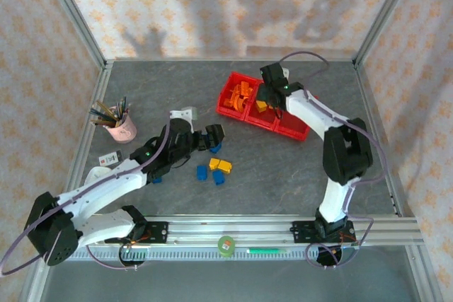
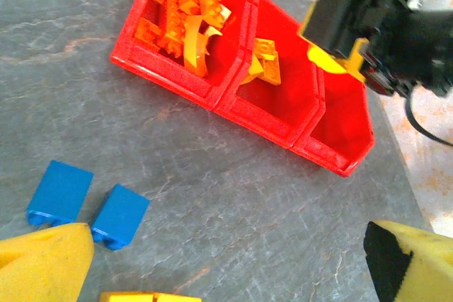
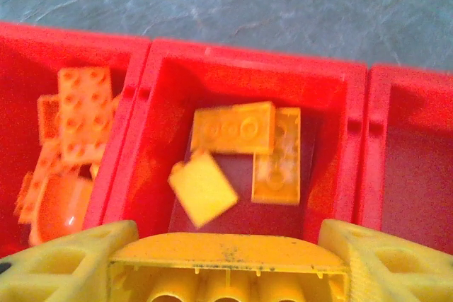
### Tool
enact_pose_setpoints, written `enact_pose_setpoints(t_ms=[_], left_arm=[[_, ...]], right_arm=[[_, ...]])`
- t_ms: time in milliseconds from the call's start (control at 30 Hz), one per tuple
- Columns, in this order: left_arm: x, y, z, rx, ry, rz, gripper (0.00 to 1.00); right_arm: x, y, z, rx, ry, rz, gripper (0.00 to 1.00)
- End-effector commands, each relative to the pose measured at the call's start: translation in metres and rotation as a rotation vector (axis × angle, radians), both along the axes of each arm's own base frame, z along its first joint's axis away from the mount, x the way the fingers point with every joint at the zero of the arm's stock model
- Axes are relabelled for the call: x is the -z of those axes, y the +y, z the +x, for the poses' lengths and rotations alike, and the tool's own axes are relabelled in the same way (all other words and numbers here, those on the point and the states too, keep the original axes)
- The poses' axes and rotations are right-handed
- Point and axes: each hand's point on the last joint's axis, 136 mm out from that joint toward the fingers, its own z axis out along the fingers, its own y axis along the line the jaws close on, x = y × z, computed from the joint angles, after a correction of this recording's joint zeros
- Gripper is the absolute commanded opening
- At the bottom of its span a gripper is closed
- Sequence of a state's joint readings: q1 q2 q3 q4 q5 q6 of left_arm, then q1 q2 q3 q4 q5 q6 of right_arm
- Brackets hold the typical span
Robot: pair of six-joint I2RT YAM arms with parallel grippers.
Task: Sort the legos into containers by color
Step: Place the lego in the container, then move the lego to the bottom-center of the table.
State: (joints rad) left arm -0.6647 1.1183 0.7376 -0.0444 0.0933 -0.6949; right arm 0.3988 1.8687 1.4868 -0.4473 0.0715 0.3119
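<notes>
Currently the right gripper [image 3: 226, 238] is clamped on a yellow arched brick [image 3: 226, 268]. The jaws stand at middling width and the brick's ends meet both fingers [image 3: 67, 266]. Its hollow underside faces the wrist camera, and its lower part is cut off by the frame edge.

Directly beneath this gripper lies the middle bin [image 3: 255, 58] of the containers [image 1: 244, 114]. On that bin's floor are two overlapping yellow plates [image 3: 233, 127] and a third yellow piece [image 3: 203, 187]. That piece is tilted and blurred, so I cannot tell whether it rests on the floor. Beside the gripper, toward the left arm's side, the neighbouring bin holds orange legos [image 3: 81, 104], partly cropped. The bin on the other side is cropped as well.

The left gripper [image 2: 226, 256] is spread wide with nothing between the jaws, its fingertips entering at the bottom corners of the wrist view. Just ahead of one finger, two blue bricks [image 2: 60, 192] sit side by side on the table [image 2: 233, 196]; whether they touch is unclear. Between the fingers, two yellow bricks are mostly cut off by the bottom edge. Farther ahead, the right gripper's black body hides part of the end bin.

In the top view the left gripper [image 1: 211, 139] has loose legos just beside it. One more blue brick [image 1: 156, 179] is half hidden beneath the left arm [image 1: 106, 189]. A pink pencil cup [image 1: 122, 126] stands well apart from both grippers.
</notes>
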Motion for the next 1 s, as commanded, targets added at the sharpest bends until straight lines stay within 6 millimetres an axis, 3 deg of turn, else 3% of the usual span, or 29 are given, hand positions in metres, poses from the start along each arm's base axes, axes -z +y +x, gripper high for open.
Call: enact_pose_setpoints(t_ms=[0, 167, 333, 600, 967], left_arm=[[-0.024, -0.015, 0.013, 0.043, -0.059, -0.043, 0.99], [-0.018, -0.022, 0.019, 0.052, -0.049, -0.033, 0.99], [-0.019, -0.022, 0.019, 0.056, -0.052, -0.037, 0.99], [-0.027, -0.004, 0.006, 0.014, -0.080, -0.052, 0.99], [-0.016, 0.035, -0.026, -0.059, -0.060, -0.047, 0.99]], right_arm=[[0.012, -0.012, 0.019, 0.017, 0.034, -0.066, 0.65], [0.010, -0.015, 0.036, 0.033, 0.035, -0.099, 0.75], [-0.001, -0.010, 0.027, 0.017, 0.025, -0.056, 0.81], [-0.008, 0.020, -0.030, -0.081, 0.015, 0.029, 0.84], [0.008, 0.075, -0.125, -0.297, 0.062, 0.086, 0.87]])
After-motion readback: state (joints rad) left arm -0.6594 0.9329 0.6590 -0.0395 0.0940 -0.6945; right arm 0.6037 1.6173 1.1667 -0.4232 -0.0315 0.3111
